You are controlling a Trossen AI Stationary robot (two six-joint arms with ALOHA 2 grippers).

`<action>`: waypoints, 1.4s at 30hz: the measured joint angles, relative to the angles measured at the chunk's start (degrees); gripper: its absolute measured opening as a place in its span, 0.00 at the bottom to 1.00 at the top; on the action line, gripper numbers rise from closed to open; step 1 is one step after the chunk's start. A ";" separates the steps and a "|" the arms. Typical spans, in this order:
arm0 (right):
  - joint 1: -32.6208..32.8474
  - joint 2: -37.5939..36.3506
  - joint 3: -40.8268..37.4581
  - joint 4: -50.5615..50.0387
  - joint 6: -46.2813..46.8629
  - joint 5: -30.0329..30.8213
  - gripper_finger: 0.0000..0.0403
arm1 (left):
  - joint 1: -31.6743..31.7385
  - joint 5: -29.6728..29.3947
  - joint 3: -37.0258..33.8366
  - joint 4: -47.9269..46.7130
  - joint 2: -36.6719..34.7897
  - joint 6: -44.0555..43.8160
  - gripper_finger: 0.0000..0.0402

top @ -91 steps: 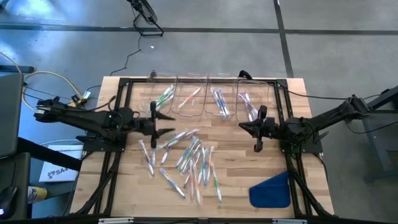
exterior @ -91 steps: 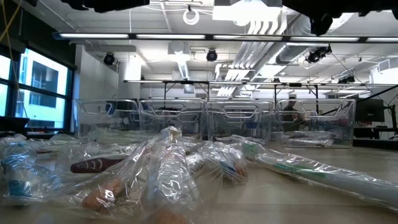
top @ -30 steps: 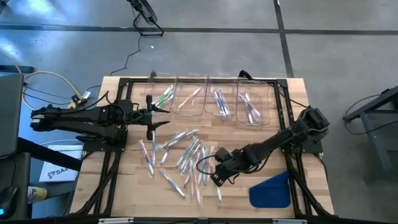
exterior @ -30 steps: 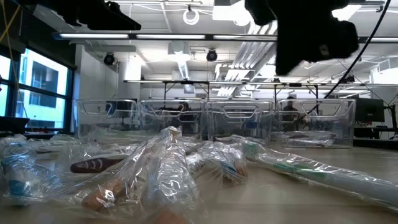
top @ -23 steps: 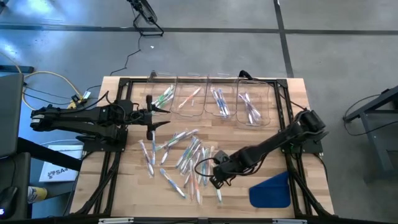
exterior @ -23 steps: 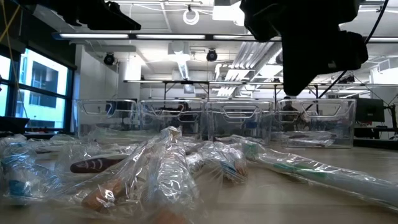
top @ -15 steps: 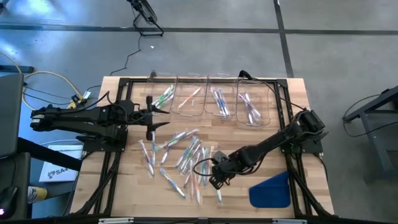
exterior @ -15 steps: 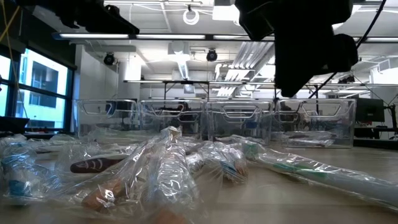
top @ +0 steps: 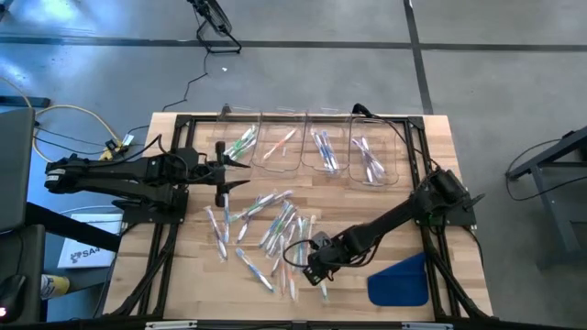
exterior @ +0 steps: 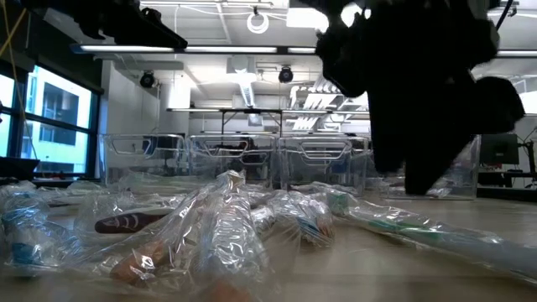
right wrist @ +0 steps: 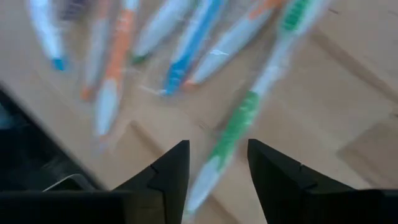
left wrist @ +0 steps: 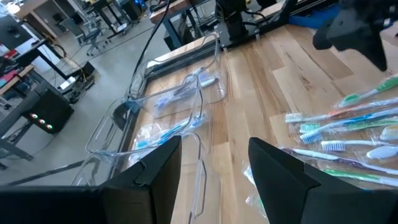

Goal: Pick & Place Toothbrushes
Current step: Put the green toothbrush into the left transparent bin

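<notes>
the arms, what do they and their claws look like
Both arms are black, slim and jointed, built from tube-like links. The left claw and the right claw each end in two flat, dark, wedge-shaped fingers with squared tips. A thin black cable loops beside the right arm's wrist. No markings are legible.

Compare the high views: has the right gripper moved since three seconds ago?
Yes. The right gripper left the clear bins and now sits low over the toothbrushes.

Toothbrushes (top: 275, 229) green, orange, blue; cloth (top: 399, 280) blue.
</notes>
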 joint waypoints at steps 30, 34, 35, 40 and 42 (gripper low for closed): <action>-2.81 5.27 -0.47 -4.47 3.89 -3.43 0.37 | 0.00 0.00 0.00 -2.58 0.00 -0.15 0.45; -3.08 5.26 -0.50 -6.39 3.43 -3.22 0.37 | 0.00 0.00 0.00 -2.56 0.00 -0.15 0.45; -3.08 5.26 -0.50 -7.18 3.31 -3.05 0.37 | 0.00 0.00 0.00 -2.57 0.00 -0.15 0.45; -3.21 5.16 -0.48 -11.77 3.25 -2.69 0.37 | 0.00 0.00 0.00 -2.56 0.00 -0.13 0.45; -3.34 5.15 -0.48 -13.10 3.25 -2.69 0.37 | 0.00 0.00 0.00 -2.56 0.01 -0.11 0.45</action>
